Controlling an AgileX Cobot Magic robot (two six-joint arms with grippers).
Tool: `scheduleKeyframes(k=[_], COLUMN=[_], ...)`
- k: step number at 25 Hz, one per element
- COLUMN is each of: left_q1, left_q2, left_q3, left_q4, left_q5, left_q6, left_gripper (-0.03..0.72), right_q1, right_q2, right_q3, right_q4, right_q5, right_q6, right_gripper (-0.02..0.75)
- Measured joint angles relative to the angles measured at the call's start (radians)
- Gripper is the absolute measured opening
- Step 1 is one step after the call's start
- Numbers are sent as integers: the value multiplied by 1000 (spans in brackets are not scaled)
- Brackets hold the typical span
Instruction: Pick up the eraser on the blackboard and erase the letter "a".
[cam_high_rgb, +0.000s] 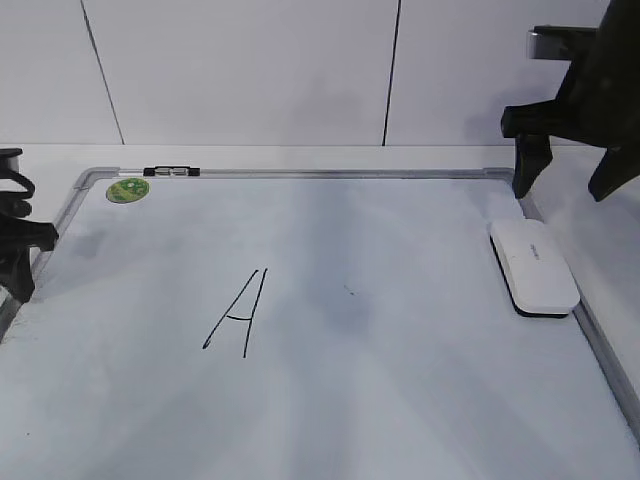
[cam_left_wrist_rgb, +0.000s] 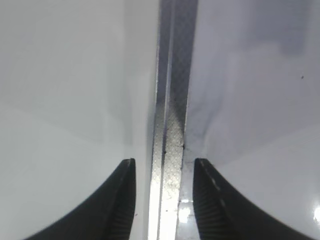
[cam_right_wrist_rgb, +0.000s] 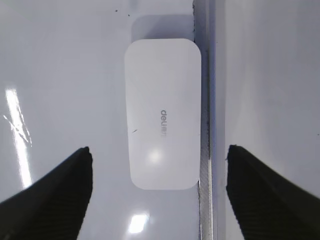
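The white eraser (cam_high_rgb: 534, 265) lies flat on the blackboard (cam_high_rgb: 400, 400), hard against its right frame rail. In the right wrist view the eraser (cam_right_wrist_rgb: 162, 114) sits ahead of and between the wide-spread fingers. My right gripper (cam_high_rgb: 568, 185) hangs open above the eraser at the board's right edge, holding nothing. My left gripper (cam_high_rgb: 25, 250) is at the board's left edge. Its fingers stand apart on either side of the left frame rail (cam_left_wrist_rgb: 169, 150), without touching it. No lowercase letter "a" is in view; only a tall capital "A" (cam_high_rgb: 238, 313) shows.
A round green sticker (cam_high_rgb: 127, 189) sits at the board's far left corner, with a dark clip (cam_high_rgb: 171, 172) on the top rail beside it. A tiny dark speck (cam_high_rgb: 348, 290) marks the board right of the capital. A pale wall stands behind.
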Motion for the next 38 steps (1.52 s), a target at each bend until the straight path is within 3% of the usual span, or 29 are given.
scheduleKeyframes(k=[7, 15, 23, 28, 38], left_q1=[0, -4, -112, -145, -147], left_q2=[-52, -234, -404, -506, -771], left_q3=[-100, -114, -114, -114, -114], left_q4=[-2, -9, 4, 28, 31], left_q5=[127, 184, 223, 269, 398], left_q6=[0, 0, 0, 0, -21], left_gripper=[304, 304, 305, 306, 309], right_q1=[0, 0, 0, 0, 31], right_q2=[-39, -171, -400, -578, -901], right_q3=[0, 0, 4, 81, 328], right_q4=[21, 48, 58, 60, 53], right_q5=[3, 8, 22, 28, 39], right_q6=[2, 2, 2, 2, 2], right_gripper=[653, 636, 628, 621, 614])
